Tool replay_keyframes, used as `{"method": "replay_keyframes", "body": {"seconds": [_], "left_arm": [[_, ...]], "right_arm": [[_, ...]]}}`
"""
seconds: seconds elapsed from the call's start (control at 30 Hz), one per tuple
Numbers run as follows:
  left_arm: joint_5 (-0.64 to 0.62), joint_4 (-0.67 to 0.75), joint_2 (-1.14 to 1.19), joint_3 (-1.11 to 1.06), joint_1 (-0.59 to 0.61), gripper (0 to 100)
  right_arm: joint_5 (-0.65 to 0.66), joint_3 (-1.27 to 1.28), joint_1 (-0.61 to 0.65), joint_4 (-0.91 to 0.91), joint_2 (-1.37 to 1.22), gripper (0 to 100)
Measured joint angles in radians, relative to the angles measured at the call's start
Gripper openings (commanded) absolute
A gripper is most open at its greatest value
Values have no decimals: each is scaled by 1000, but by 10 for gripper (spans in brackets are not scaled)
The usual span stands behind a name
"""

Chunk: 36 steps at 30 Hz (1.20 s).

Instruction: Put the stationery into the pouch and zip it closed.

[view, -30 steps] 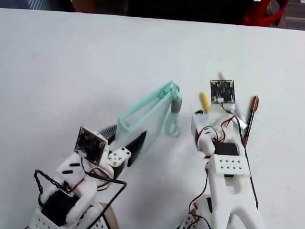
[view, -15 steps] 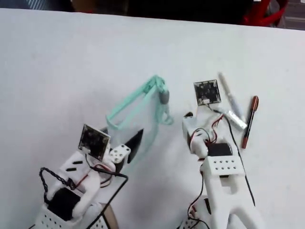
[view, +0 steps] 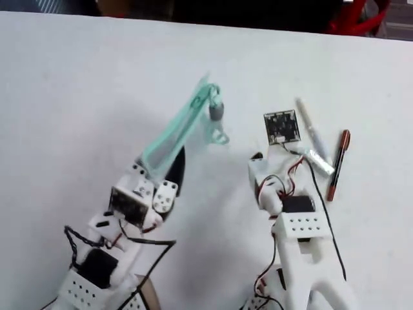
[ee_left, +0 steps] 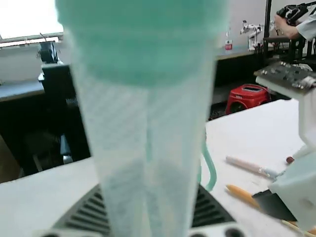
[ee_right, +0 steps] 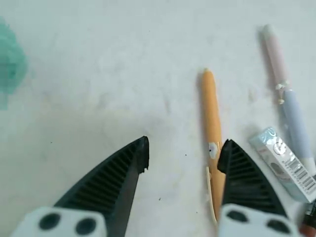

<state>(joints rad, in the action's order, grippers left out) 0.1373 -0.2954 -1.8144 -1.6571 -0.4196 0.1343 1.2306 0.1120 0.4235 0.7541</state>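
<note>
The likeliest trouble lies with the pouch [view: 177,132]: the left gripper [view: 162,169] is clamped on its near end alone, so the soft mesh hangs from one grip and, seen from above, shows as a narrow edge-on strip with no mouth visibly open (whether the zip is undone cannot be told). A pen pushed at it like this would probably glance off the flat side or fold the mesh over. The pouch sits just off the table's [view: 97,77] middle toward 11 o'clock. Its long axis runs from 7 o'clock at the claw to 1 o'clock at the free end, where the grey zip pull [view: 215,111] and loop strap [view: 218,134] dangle. It looks tilted up off the surface. The second risk is at the right gripper [ee_right: 185,145], whose jaws stand wide apart above the table at about 3 o'clock. The orange pen [ee_right: 212,143] lies between the two fingers, close to the right-hand one, running roughly along the claw's reach, so closing now could flick or roll it aside. The pink-and-blue pen [view: 310,129] runs 11 to 5 o'clock. The red pen [view: 337,165] runs nearly 12 to 6, and the silver packet [view: 317,161] lies just left of the pink-and-blue pen's near end.
</note>
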Motion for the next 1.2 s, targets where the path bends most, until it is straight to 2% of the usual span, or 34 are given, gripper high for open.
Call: {"method": "replay_keyframes", "body": {"seconds": [0.17, 0.3, 0.5, 0.6, 0.7, 0.9, 1.07, 1.2], "left_arm": [[8, 31, 0, 20, 0, 23], [-11, 21, 75, 153, 0, 24], [-120, -61, 445, 480, 0, 24], [-153, -55, 624, 559, 0, 24], [-158, 54, 763, 560, -2, 24], [-126, 402, 1059, 560, -3, 24], [-117, 517, 1349, 559, -25, 24], [-117, 551, 1392, 560, -21, 40]], "right_arm": [[2, 0, -17, -11, 0, 225], [2, 2, -9, -11, 0, 225], [2, 2, -17, -11, 0, 225], [2, 2, -29, -11, 0, 225], [2, 2, -51, -25, 0, 225], [2, 2, -83, -48, 0, 225], [2, 2, -83, -48, 0, 225], [2, 2, -83, -63, 0, 225]]}}
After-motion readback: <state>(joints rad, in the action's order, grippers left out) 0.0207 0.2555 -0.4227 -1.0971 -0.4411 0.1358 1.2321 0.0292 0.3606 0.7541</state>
